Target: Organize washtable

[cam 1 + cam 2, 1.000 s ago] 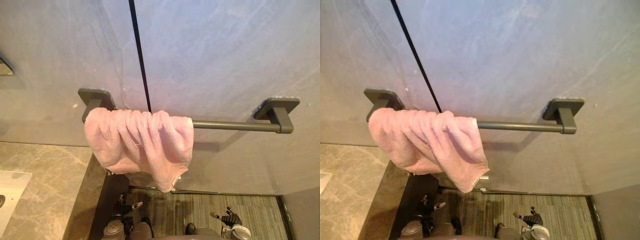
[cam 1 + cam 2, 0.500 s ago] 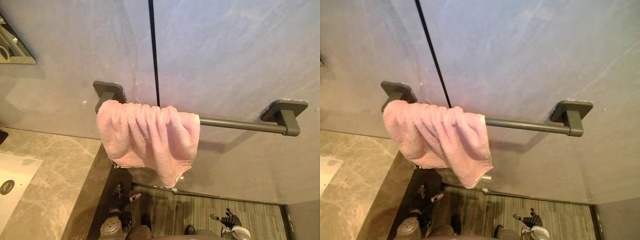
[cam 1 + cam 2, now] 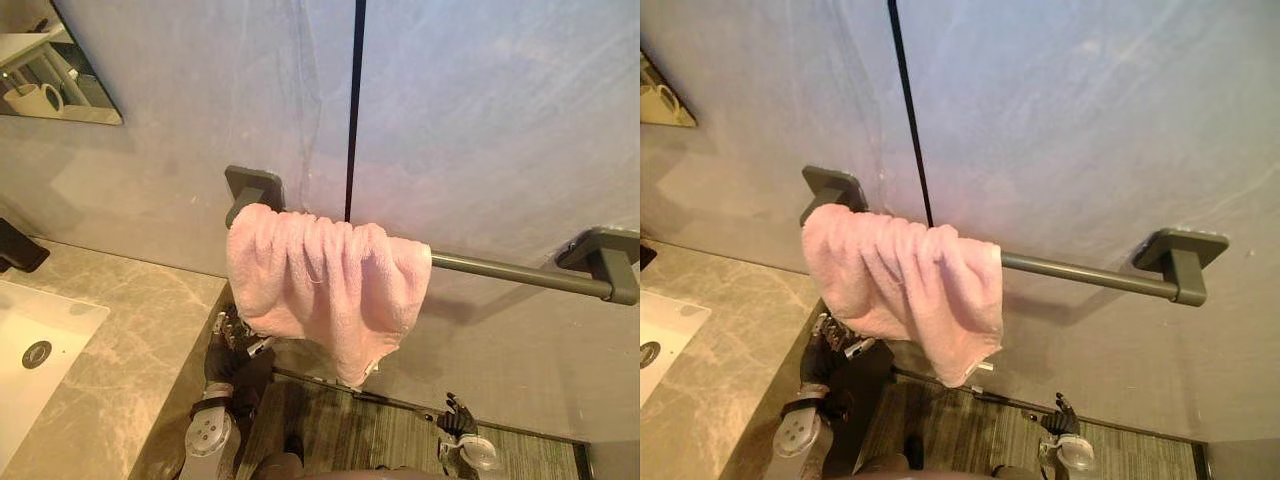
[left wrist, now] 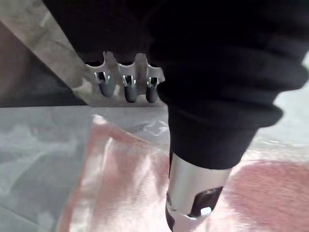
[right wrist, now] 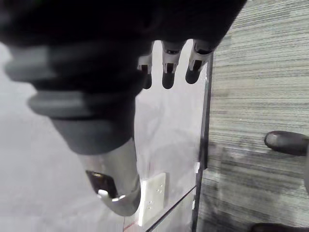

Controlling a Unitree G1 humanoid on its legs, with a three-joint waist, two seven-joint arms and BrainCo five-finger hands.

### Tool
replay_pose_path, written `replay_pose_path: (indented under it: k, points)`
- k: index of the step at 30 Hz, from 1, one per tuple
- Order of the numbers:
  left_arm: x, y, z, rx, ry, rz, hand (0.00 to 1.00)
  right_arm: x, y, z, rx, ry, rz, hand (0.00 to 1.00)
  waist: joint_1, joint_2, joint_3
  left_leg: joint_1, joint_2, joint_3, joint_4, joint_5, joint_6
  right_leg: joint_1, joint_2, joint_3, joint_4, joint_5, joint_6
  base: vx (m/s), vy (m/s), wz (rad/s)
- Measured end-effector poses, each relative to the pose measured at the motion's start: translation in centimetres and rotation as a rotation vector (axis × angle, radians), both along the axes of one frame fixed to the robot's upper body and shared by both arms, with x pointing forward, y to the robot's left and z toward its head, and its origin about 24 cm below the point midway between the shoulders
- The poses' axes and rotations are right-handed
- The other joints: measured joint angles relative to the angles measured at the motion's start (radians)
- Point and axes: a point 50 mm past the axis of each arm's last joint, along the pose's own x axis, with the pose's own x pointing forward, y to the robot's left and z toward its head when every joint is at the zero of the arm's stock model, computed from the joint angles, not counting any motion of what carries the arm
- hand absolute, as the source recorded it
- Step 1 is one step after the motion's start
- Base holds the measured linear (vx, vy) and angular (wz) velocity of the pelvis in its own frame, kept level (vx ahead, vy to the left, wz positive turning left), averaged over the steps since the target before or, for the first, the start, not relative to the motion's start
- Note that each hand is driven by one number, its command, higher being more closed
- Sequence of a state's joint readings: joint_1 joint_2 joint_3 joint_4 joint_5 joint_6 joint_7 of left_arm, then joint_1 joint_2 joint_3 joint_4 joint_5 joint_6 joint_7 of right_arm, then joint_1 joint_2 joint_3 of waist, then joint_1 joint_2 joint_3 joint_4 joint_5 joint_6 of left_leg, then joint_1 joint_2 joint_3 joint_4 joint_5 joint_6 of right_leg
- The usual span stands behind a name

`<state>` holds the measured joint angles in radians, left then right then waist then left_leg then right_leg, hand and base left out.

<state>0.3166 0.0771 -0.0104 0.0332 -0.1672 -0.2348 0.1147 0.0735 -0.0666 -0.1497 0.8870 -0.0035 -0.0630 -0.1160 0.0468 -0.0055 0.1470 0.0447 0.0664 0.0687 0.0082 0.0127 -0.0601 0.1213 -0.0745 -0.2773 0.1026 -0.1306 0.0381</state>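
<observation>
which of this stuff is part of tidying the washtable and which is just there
Job, likely: pink towel; towel bar it hangs over; left hand just below it; washtable counter.
Just there: sink; mirror; right hand, low by the floor.

Grey marbled wall (image 3: 500, 120) with a dark vertical seam (image 3: 355, 100) above striped grey floor (image 3: 340, 430).

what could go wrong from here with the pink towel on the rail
The fluffy pink towel hangs bunched at the left end of the dark grey metal bar, one corner lower; a tug from below may pull it off. The left hand sits close beside the edge of the marble counter and could knock it when lifting toward the towel.
</observation>
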Motion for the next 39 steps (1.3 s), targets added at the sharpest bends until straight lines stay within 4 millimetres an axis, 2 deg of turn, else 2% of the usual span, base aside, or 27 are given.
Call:
replay_pose_path:
  k: [4, 6, 12, 16, 17, 24, 33, 36, 39]
  points:
    - [0.3, -0.5, 1.0, 0.02, -0.051, -0.053, 0.0, -0.2, 0.1, -0.1, -0.022, 0.011, 0.017, 0.0, -0.003, 0.002, -0.001, 0.002, 0.001, -0.001, 0.004, 0.0, 0.0, -0.006, 0.0, 0.007, 0.008, -0.004, -0.001, -0.09, -0.004, -0.03]
    - [0.5, -0.7, 1.6, 0.024, -0.076, -0.072, 0.0, -1.1, -0.1, -0.3, -0.034, 0.038, 0.026, 0.0, -0.005, 0.004, -0.018, -0.003, 0.002, 0.0, 0.002, 0.001, 0.0, -0.019, 0.0, 0.014, 0.01, -0.01, 0.001, -0.11, -0.007, -0.03]
    - [0.6, -1.0, 2.0, 0.035, -0.098, -0.113, 0.0, -2.0, -0.8, -0.7, -0.055, 0.082, 0.036, 0.0, -0.009, 0.011, -0.041, -0.004, 0.003, 0.012, -0.003, 0.001, -0.001, -0.031, 0.002, 0.032, 0.008, -0.009, 0.001, -0.01, -0.006, -0.08]
    - [0.5, -0.6, 2.1, 0.049, -0.1, -0.105, 0.0, -1.7, -0.9, -0.6, -0.059, 0.076, 0.039, 0.0, -0.03, 0.011, -0.051, -0.013, 0.002, 0.013, -0.008, 0.001, -0.001, -0.037, 0.004, 0.035, -0.001, -0.003, 0.0, 0.05, -0.007, -0.03]
    - [0.5, -0.5, 2.1, 0.055, -0.1, -0.102, 1.0, -1.6, -0.9, -0.6, -0.061, 0.074, 0.04, 0.0, -0.029, 0.011, -0.051, -0.013, 0.001, 0.013, -0.009, 0.001, -0.001, -0.037, 0.004, 0.036, -0.002, -0.002, 0.0, 0.07, -0.01, -0.01]
    - [0.8, -0.1, 2.4, 0.094, -0.107, -0.113, 1.0, 0.4, -1.0, 0.1, -0.076, 0.026, 0.076, 0.0, -0.033, 0.011, -0.051, 0.006, 0.002, 0.019, -0.027, 0.002, 0.0, -0.021, 0.009, 0.062, -0.028, 0.022, -0.006, 0.0, 0.001, -0.1]
    - [1.1, 0.0, 2.1, 0.097, -0.096, -0.108, 1.0, 0.7, -1.1, 0.5, -0.094, 0.004, 0.11, 0.0, -0.036, 0.012, -0.051, 0.017, -0.002, 0.035, -0.049, 0.007, 0.003, -0.024, 0.008, 0.082, -0.057, 0.039, 0.001, -0.03, 0.015, -0.06]
    - [1.2, 0.0, 2.2, 0.096, -0.101, -0.109, 1.0, 2.0, -0.7, 1.5, -0.102, -0.072, 0.139, 0.0, -0.04, 0.012, -0.051, 0.023, -0.002, 0.04, -0.062, 0.008, 0.002, -0.023, 0.01, 0.087, -0.066, 0.04, 0.001, 0.02, -0.002, -0.06]
    - [1.2, 0.0, 2.2, 0.096, -0.105, -0.109, 1.0, 3.7, -0.1, 3.6, -0.118, -0.201, 0.196, 0.0, -0.051, 0.012, -0.051, 0.023, -0.002, 0.045, -0.064, 0.008, 0.002, -0.023, 0.011, 0.09, -0.072, 0.04, 0.002, 0.06, -0.006, -0.04]
